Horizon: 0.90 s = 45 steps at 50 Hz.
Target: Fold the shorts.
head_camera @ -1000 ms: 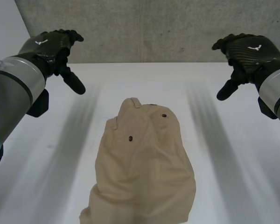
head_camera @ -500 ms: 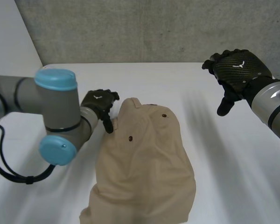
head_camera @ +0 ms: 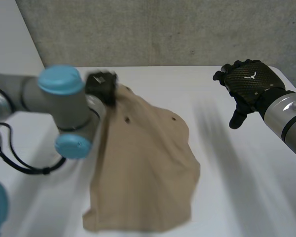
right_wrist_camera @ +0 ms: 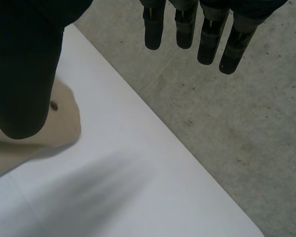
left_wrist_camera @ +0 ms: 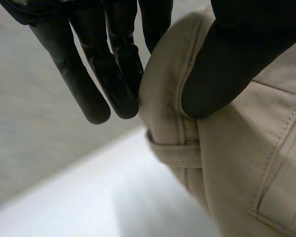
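The tan shorts lie spread on the white surface, with their far waistband corner pinched in the left hand. In the left wrist view its fingers and thumb close on the waistband just above a belt loop. The left hand hides the shorts' held corner, and the cloth there is blurred. The right hand hovers apart from the shorts, fingers straight and holding nothing. Its thumb covers part of the shorts beside a dark button.
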Tool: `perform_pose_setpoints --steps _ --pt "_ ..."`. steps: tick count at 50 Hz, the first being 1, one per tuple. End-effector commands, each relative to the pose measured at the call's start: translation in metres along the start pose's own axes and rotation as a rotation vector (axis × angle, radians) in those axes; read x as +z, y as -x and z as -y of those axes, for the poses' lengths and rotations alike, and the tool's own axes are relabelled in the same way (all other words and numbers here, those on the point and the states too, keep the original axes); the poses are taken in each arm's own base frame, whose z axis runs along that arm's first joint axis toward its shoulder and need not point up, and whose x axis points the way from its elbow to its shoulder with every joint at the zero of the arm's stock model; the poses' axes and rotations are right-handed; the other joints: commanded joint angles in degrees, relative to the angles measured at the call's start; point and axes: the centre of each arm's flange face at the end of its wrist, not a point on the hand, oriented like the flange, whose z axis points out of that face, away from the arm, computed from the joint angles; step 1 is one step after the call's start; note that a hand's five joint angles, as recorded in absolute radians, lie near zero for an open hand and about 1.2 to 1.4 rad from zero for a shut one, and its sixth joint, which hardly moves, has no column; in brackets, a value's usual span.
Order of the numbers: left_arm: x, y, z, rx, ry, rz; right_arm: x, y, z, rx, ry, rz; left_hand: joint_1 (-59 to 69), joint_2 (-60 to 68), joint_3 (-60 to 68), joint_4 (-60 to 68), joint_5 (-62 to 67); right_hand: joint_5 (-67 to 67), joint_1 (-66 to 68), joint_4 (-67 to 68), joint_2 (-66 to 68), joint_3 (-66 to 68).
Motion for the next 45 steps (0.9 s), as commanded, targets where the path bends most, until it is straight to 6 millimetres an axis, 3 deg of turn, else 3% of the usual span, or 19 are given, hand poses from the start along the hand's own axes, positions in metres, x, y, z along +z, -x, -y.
perform_pose_setpoints --steps 1,5,8,11,13,14,15,18,19,22,23,26,29,30,34,39,45 --pt "-0.010 0.066 0.118 -0.050 -0.367 0.229 0.002 0.001 -0.003 0.002 0.010 0.003 13.8 12.2 12.1 11.7 16.1 -4.1 -1.8 -3.5 -2.7 -2.2" --pt "-0.027 0.070 0.159 -0.070 -0.510 0.232 0.001 0.001 -0.002 0.002 0.009 0.002 13.8 12.2 12.1 11.7 16.1 -4.1 -1.8 -3.5 -2.7 -2.2" --pt "-0.036 0.056 0.172 -0.077 -0.555 0.174 0.001 0.000 -0.001 0.001 0.005 -0.001 13.8 12.2 12.1 11.7 16.1 -4.1 -1.8 -3.5 -2.7 -2.2" --pt "-0.058 -0.001 0.175 -0.081 -0.574 -0.037 0.000 -0.002 0.003 0.000 -0.007 -0.013 13.8 12.2 12.1 11.7 16.1 -4.1 -1.8 -3.5 -2.7 -2.2" --pt "-0.070 -0.027 0.170 -0.077 -0.565 -0.139 0.001 -0.004 0.004 -0.001 -0.012 -0.021 13.8 12.2 12.1 11.7 16.1 -4.1 -1.8 -3.5 -2.7 -2.2" --pt "-0.075 -0.040 0.165 -0.075 -0.554 -0.188 0.001 -0.007 0.004 0.001 -0.013 -0.031 13.8 12.2 12.1 11.7 16.1 -4.1 -1.8 -3.5 -2.7 -2.2" --pt "-0.088 -0.069 0.149 -0.068 -0.519 -0.302 0.001 -0.009 0.005 0.002 -0.015 -0.038 13.8 12.2 12.1 11.7 16.1 -4.1 -1.8 -3.5 -2.7 -2.2" --pt "-0.106 -0.104 0.124 -0.059 -0.464 -0.440 -0.002 -0.015 0.013 -0.002 -0.034 -0.073 13.8 12.2 12.1 11.7 16.1 -4.1 -1.8 -3.5 -2.7 -2.2" --pt "-0.119 -0.125 0.104 -0.049 -0.409 -0.522 -0.003 -0.017 0.015 -0.003 -0.038 -0.082 13.8 12.2 12.1 11.7 16.1 -4.1 -1.8 -3.5 -2.7 -2.2" --pt "-0.139 -0.151 0.067 -0.027 -0.304 -0.622 -0.005 -0.025 0.020 -0.008 -0.048 -0.129 13.8 12.2 12.1 11.7 16.1 -4.1 -1.8 -3.5 -2.7 -2.2" --pt "-0.151 -0.165 0.043 -0.007 -0.236 -0.669 -0.004 -0.029 0.021 -0.008 -0.050 -0.144 13.8 12.2 12.1 11.7 16.1 -4.1 -1.8 -3.5 -2.7 -2.2" --pt "-0.176 -0.186 0.003 0.031 -0.117 -0.751 -0.003 -0.041 0.018 -0.007 -0.041 -0.182 8.8 7.3 7.1 6.7 11.2 -4.1 -1.8 -3.5 -2.7 -2.2" --pt "-0.194 -0.196 -0.022 0.064 -0.029 -0.802 -0.002 -0.046 0.017 -0.006 -0.037 -0.192 -8.0 -9.6 -9.7 -10.1 -5.6 -4.1 -1.8 -3.5 -2.7 -2.2" --pt "-0.205 -0.199 -0.035 0.090 0.021 -0.829 -0.002 -0.047 0.017 -0.007 -0.038 -0.194 -20.4 -21.9 -22.1 -22.5 -18.0 -4.1 -1.8 -3.5 -2.7 -2.2" --pt "-0.223 -0.202 -0.048 0.157 0.083 -0.869 -0.001 -0.047 0.016 -0.016 -0.035 -0.194 -39.8 -41.4 -41.5 -41.9 -37.4 -4.1 -1.8 -3.5 -2.7 -2.2" --pt "-0.225 -0.194 -0.041 0.198 0.100 -0.865 0.000 -0.045 0.014 -0.030 -0.027 -0.184 -50.3 -51.8 -52.0 -52.4 -47.9 -4.1 -1.8 -3.5 -2.7 -2.2" --pt "-0.208 -0.160 -0.002 0.166 0.067 -0.754 -0.001 -0.040 0.012 -0.048 -0.019 -0.158 -52.6 -54.2 -54.3 -54.7 -50.3 -4.1 -1.8 -3.5 -2.7 -2.2"
